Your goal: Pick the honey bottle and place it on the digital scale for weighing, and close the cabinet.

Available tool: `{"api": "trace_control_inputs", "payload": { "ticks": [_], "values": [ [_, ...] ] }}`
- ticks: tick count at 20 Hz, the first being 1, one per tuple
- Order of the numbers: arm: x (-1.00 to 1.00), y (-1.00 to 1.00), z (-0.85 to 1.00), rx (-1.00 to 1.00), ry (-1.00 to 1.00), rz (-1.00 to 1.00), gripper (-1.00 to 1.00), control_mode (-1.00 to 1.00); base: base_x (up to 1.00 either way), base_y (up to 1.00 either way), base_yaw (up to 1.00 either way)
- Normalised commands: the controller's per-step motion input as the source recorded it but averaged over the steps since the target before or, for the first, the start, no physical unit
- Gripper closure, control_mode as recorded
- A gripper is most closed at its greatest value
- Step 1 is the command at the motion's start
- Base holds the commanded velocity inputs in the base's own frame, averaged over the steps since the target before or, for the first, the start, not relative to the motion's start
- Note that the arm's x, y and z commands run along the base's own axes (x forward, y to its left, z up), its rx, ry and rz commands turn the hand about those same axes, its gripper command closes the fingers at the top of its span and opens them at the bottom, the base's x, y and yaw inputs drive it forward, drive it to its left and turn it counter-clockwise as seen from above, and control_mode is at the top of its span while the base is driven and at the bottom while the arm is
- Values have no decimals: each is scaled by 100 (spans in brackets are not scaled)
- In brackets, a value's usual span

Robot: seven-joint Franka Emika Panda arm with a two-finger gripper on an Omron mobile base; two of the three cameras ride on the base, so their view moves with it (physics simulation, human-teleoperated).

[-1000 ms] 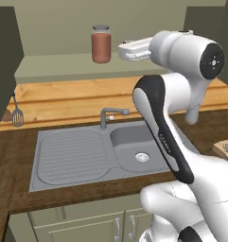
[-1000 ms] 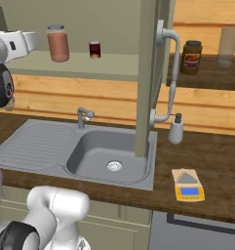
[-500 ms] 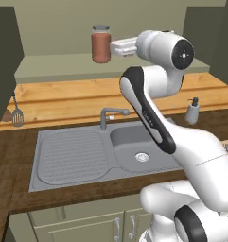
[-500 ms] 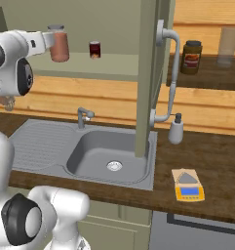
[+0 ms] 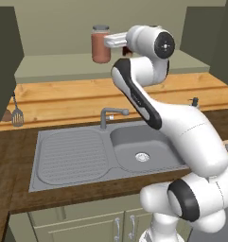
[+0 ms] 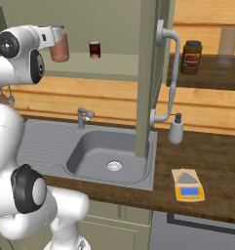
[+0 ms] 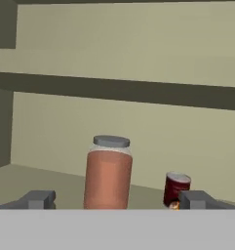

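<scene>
The honey bottle (image 5: 100, 46) (image 6: 59, 51) (image 7: 107, 173), a clear jar of reddish-brown contents with a grey lid, stands upright on the lower shelf of the open olive-green cabinet (image 5: 63, 68). My gripper (image 5: 107, 41) (image 6: 59, 33) (image 7: 116, 200) is open at jar height, right beside it. In the hand view the jar sits centred between the two fingertips (image 7: 38, 199), slightly beyond them. The cabinet's right door (image 6: 147, 73) juts out over the sink with its silver bar handle (image 6: 170, 73). The tan digital scale (image 6: 187, 185) lies on the dark counter at the front right.
A small dark red can (image 6: 94, 50) (image 7: 176, 188) stands on the same shelf, right of the jar. A white soap dispenser (image 6: 176, 130), a faucet (image 5: 108, 114) and the steel sink (image 5: 141, 147) lie below. Another jar (image 6: 192, 56) sits on a shelf beyond the open door.
The arm has reached forward to the shelf, bringing the open gripper from well in front of the jar up to it. The jar and can have not moved.
</scene>
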Motion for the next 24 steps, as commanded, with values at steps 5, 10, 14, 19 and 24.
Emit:
{"api": "trace_control_inputs", "payload": {
  "ticks": [5,10,14,19,24],
  "values": [
    [34,0,0,0,0,0,-100,-100,0,0,0],
    [44,0,0,0,0,0,-100,-100,0,0,0],
    [32,11,4,1,2,0,-100,-100,0,0,0],
    [18,38,15,4,7,0,-100,-100,0,0,0],
    [20,0,19,3,9,0,-100,-100,0,0,0]
  ]
}}
